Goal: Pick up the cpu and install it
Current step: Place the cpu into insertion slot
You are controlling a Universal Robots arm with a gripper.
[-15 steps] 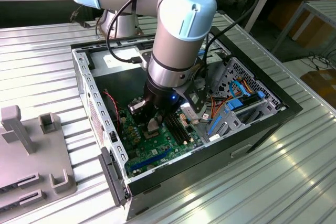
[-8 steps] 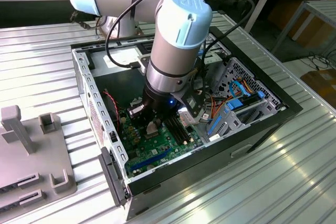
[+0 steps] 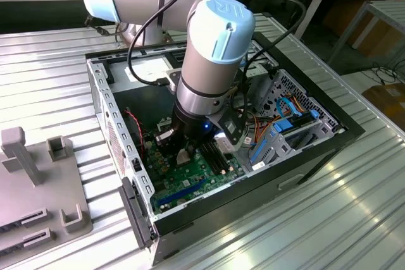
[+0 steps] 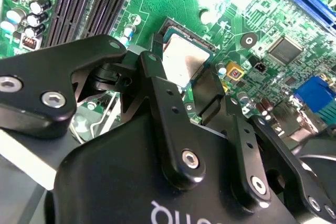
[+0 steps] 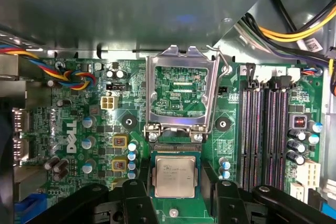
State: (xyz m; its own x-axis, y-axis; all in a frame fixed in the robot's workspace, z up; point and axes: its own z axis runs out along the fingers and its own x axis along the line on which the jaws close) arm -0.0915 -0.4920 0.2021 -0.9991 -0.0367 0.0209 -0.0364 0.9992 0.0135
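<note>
Ribbed metal worktop (image 3: pixel 50 61) carries an open desktop computer case (image 3: pixel 101 99) at the middle of the exterior view, with a grey holder block (image 3: pixel 38 181) at about 8 o'clock from it. From 12 o'clock the robot arm (image 3: pixel 215 42) reaches down into the case, so the end effector (image 3: pixel 185 151) hangs low over the green motherboard (image 3: pixel 190 178), square to the processor socket. In the first wrist view the socket's metal load frame (image 5: pixel 153 93) stands hinged open, which leaves the seat free for the chip. The long black memory slots (image 5: pixel 262 124) run alongside. The cpu (image 5: pixel 175 177) is held level just above the socket, not yet seated in it. It is a small thin square with a plain silver-grey lid over a green edge and faint print on top. The end effector's fingers (image 4: pixel 210 95) stand apart, one on each side of the cpu, against its edges and, as I judge, clamping it.
</note>
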